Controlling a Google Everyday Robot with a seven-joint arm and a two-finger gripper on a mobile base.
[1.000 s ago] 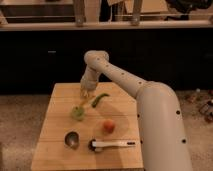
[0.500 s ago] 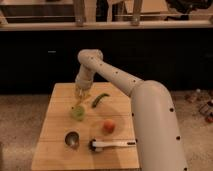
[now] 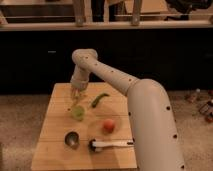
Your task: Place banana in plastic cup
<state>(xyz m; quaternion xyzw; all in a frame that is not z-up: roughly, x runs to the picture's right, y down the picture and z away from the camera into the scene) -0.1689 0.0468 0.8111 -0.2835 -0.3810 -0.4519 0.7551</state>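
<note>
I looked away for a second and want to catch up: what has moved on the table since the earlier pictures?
The arm swung left, carrying the gripper from above the green pod to just above the plastic cup. The banana cannot be made out. The pod, cup, red fruit, dark cup and the white-handled tool stayed put.

the arm (image 3: 107,75) has swung leftward since a second ago, carrying the end effector (image 3: 76,94) from beside the green pod (image 3: 99,99) to a spot just above the plastic cup (image 3: 78,112), which now sits directly beneath it.
</note>
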